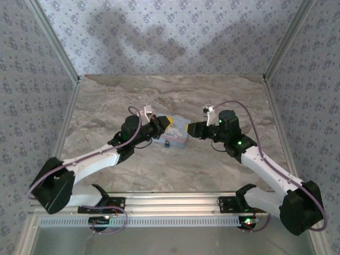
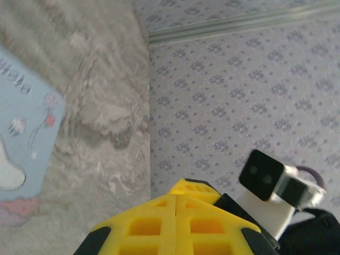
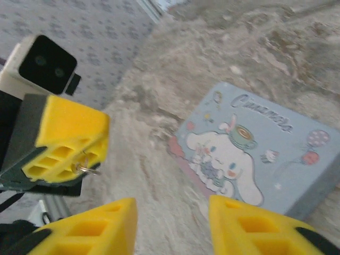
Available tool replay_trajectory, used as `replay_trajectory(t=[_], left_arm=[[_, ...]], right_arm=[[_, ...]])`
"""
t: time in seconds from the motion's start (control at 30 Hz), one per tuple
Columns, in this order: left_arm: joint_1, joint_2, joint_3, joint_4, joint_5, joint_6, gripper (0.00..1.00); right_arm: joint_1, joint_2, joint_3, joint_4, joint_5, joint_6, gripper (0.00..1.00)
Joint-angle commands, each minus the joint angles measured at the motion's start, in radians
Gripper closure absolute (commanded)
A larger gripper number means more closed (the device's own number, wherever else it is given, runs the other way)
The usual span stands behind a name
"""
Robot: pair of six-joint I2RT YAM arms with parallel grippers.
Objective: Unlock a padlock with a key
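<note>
My left gripper [image 2: 176, 201] is shut, its yellow fingers pressed flat together. In the right wrist view those left fingers [image 3: 66, 139] pinch a small metal key ring [image 3: 86, 169]; the key's blade is hidden between them. My right gripper [image 3: 172, 223] stands open just across from it, with nothing between its fingers. From above, the left gripper [image 1: 168, 122] and the right gripper [image 1: 192, 129] nearly meet over the pale blue cartoon tin [image 1: 179, 134]. The tiny dark padlock [image 1: 166, 143] sits at the tin's near edge.
The tin [image 3: 260, 154] lies on the marble-patterned table [image 1: 133, 164] about mid-table. Patterned walls [image 1: 170, 37] close in the back and both sides. The left wrist's camera block [image 2: 261, 174] hangs close beside the left fingers.
</note>
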Motion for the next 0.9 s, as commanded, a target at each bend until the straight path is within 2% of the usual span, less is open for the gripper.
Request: replay_trajectory(t=[0.0,0.17,0.3,0.53,0.87], left_arm=[[0.003,-0.066,0.048,-0.099,-0.03,0.264,1.0],[0.002,-0.095,0.069,-0.076,0.022,0.378,1.0],[0.001,-0.105,0.067,-0.051,0.037,0.397,1.0],[-0.003,-0.102,0.056,-0.008,0.039,0.362,1.0],[-0.01,-0.097,0.06,0.008,0.045,0.34,1.0]], right_arm=[[-0.007,-0.028,-0.028,0.198,-0.142,0.098,0.52],[0.009,0.003,-0.055,0.469,-0.231,0.248,0.41],[0.05,0.015,-0.022,0.469,-0.227,0.23,0.38],[0.085,0.077,-0.004,0.518,-0.213,0.258,0.38],[0.112,0.132,0.02,0.524,-0.204,0.263,0.47]])
